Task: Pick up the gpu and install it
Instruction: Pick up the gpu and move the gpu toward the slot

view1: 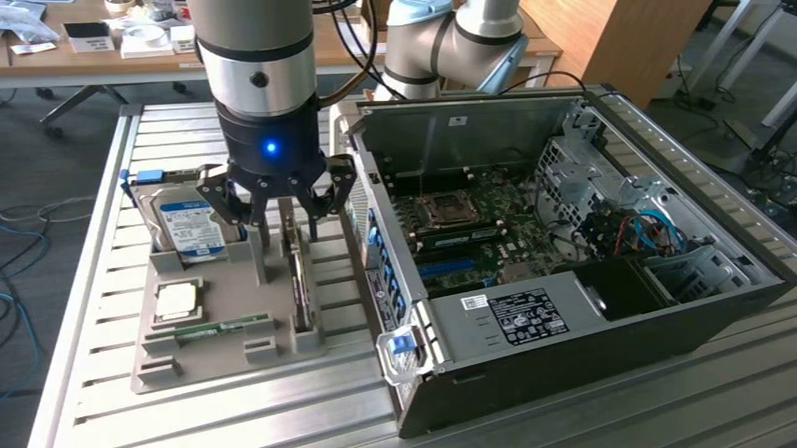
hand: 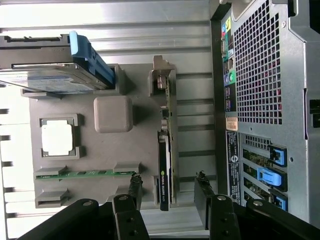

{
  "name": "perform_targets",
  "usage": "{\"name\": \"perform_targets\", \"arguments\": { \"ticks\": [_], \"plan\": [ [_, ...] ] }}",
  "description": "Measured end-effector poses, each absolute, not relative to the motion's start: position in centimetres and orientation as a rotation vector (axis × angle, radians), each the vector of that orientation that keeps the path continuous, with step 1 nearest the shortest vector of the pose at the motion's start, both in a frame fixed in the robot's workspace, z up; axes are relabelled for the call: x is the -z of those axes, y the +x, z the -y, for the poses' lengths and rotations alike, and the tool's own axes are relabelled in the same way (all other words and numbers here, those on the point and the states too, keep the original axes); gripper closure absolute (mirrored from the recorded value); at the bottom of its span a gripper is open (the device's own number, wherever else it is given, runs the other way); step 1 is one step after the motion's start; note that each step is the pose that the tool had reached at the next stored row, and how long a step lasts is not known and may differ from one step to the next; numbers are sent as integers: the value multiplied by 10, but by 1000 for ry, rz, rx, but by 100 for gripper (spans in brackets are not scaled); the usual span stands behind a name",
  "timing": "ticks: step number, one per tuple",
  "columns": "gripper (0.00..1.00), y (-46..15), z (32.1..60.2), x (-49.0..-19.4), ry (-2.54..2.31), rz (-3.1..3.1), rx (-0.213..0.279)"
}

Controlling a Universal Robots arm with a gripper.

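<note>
The gpu [view1: 299,273] stands on edge in a slot of the grey holder tray [view1: 224,362], just beside the open computer case [view1: 561,252]. It is a silver-grey card with a black block along one face. My gripper [view1: 289,217] hangs directly above it, open. In the wrist view the gpu [hand: 167,150] runs away from the gripper [hand: 168,192], and one end of it lies between the two fingers. There is a gap on each side, so the fingers [hand: 134,187] do not touch the card. The motherboard [view1: 486,215] lies exposed inside the case.
The tray also holds a silver hard drive [view1: 193,229] with a blue clip, a square CPU [view1: 177,299] and a narrow RAM stick [view1: 224,327]. A grey post [hand: 113,114] rises near the gpu. The case's rear wall [hand: 265,100] stands close beside the tray.
</note>
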State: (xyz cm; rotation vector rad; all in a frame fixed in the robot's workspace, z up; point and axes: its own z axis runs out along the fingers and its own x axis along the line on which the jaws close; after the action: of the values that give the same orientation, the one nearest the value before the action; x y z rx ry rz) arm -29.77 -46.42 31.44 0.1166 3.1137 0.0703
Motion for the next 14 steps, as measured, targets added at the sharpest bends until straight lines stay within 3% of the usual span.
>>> {"name": "perform_targets", "arguments": {
  "ticks": [14],
  "plan": [
    [45,-298,464,-303,117,-3114,-70]
  ]
}}
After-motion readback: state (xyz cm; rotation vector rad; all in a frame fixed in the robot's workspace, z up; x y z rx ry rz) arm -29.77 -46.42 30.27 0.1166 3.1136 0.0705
